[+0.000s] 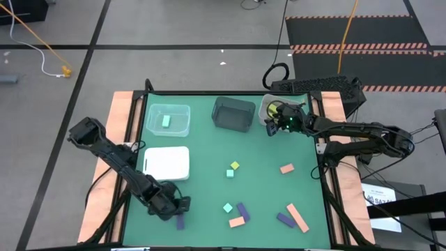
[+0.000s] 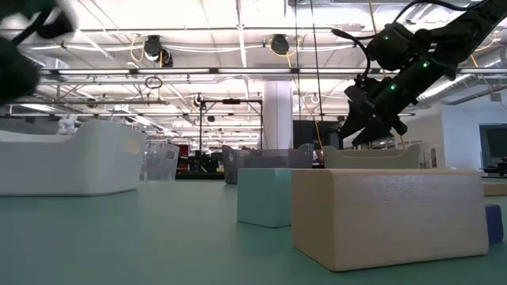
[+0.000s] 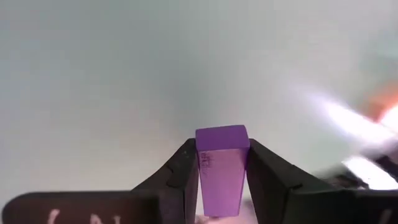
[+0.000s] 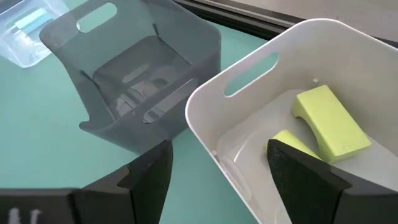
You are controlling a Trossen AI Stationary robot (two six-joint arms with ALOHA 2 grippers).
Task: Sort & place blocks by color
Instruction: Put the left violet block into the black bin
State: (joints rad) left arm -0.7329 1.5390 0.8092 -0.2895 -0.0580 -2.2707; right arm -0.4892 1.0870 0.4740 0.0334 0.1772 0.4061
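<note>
High view: while the left tool (image 1: 175, 209) is sitting low at the green tabletop's (image 1: 209, 150) near edge, the right tool (image 1: 273, 120) is hovering over the white bin (image 1: 267, 104).
Left wrist view: fingers are clamping a purple block (image 3: 221, 168).
Right wrist view: fingers are spreading empty above two yellow-green blocks (image 4: 329, 121) lying in that bin.

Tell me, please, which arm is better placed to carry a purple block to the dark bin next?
Left, probably. The left gripper is already shut on a purple block at the table's near edge. The right gripper is open and empty above the white bin, beside the dark bin.
</note>
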